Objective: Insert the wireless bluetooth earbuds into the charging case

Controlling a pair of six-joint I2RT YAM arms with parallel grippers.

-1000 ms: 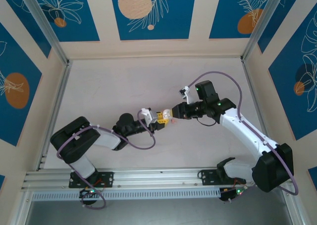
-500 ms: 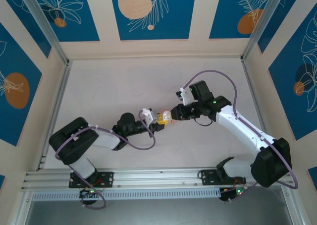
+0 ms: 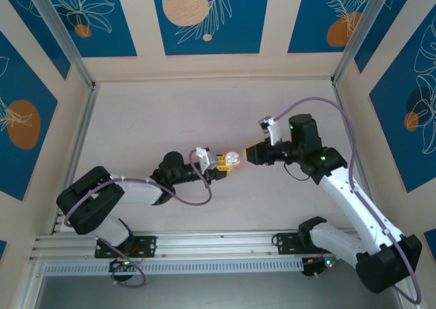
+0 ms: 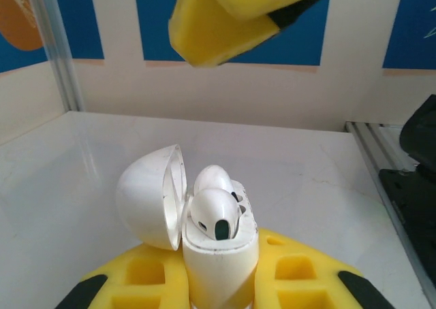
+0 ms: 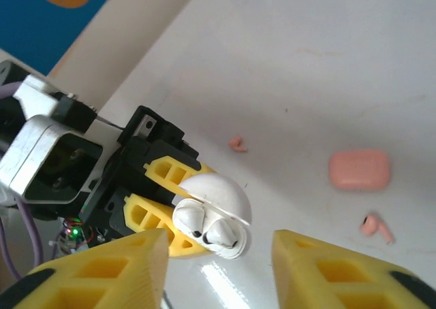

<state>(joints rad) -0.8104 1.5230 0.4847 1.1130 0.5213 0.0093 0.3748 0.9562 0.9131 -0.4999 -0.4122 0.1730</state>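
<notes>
A pale, glossy table (image 3: 150, 118) sits inside cream walls hung with blue leaf-print panels (image 3: 208, 16), with aluminium rails (image 3: 77, 145) along its sides. Near the middle of it, seen from above, my left gripper (image 3: 222, 163) is clenched on a white earbud case (image 4: 219, 265). It squeezes the lower body from both sides and holds the case upright. The lid (image 4: 146, 200) is swung open toward 9 o'clock in my left wrist view. Two white earbuds (image 4: 214, 217) sit in the wells, one behind the other.

My right gripper (image 3: 249, 152) hangs at 3 o'clock of that case in the overhead view, near it but apart. Its jaws are partly open with nothing between them. In my right wrist view the white case shows beyond the gap, toward 12 o'clock.

The pink charging case (image 5: 359, 169) lies flat on the table with its lid shut. In my right wrist view it is at 3 o'clock of the white case and well apart from it. One pink earbud (image 5: 376, 227) lies on the table near the pink case, at its 5 o'clock, not touching. The other pink earbud (image 5: 236, 143) lies at its 9 o'clock, well apart, close to the black body of my left gripper. Both pink buds are outside the pink case.
</notes>
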